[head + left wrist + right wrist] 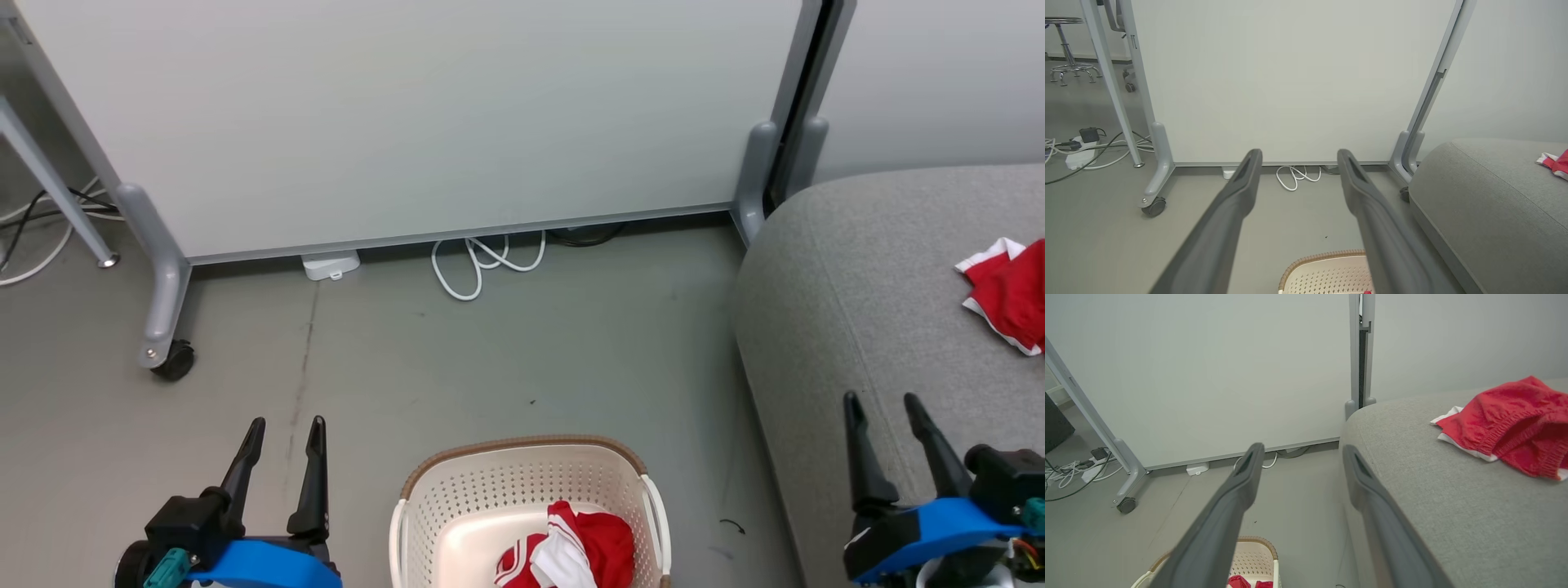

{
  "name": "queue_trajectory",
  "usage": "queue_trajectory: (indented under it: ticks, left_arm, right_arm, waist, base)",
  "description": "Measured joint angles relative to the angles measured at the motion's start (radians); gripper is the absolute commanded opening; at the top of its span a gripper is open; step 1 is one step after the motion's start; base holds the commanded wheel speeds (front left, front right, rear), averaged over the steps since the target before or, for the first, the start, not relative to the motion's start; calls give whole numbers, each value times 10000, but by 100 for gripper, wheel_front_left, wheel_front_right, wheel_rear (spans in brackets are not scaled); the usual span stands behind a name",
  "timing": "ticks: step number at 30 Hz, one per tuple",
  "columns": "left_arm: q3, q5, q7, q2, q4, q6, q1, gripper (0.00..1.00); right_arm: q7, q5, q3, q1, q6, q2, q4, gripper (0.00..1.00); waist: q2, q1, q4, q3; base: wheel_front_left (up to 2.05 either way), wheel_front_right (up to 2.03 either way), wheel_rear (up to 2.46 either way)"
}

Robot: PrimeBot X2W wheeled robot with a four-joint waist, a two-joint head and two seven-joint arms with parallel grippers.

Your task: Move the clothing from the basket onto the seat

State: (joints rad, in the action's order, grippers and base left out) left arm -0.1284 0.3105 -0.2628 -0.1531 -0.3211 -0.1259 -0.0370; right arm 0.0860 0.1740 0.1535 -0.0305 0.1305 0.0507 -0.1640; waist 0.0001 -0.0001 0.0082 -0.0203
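In the head view, the left gripper (289,420) and the right gripper (881,398) are seen spread open, with nothing held. The basket (522,445) is set between them, with one red garment (588,551) inside (white trim showing). A second red garment (1012,294) is laid on the seat (857,286), ahead and right of the right gripper.

In the left wrist view, the basket (1323,261) is seen below the right finger of the open left gripper (1299,152).

In the right wrist view, the second red garment (1515,416) is seen well right of the open right gripper (1303,446).

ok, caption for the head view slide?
Left gripper and right gripper open, empty; one red garment in the basket, a second garment on the grey sofa.
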Motion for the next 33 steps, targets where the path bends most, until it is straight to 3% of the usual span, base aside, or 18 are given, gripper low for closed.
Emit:
queue_trajectory:
  ticks: [16,33]
  left_arm:
    - [265,-69,-2,15,-75,0,297,100]
    - [-102,-117,-2,73,-100,0,45,100]
  right_arm:
    - [-71,77,-955,196,0,-4,-136,100]
    - [-228,-138,-980,112,0,-2,-136,100]
  waist:
    - [0,1,195,237]
    - [0,1,103,-230]
  base:
    - [0,0,0]
    - [0,0,0]
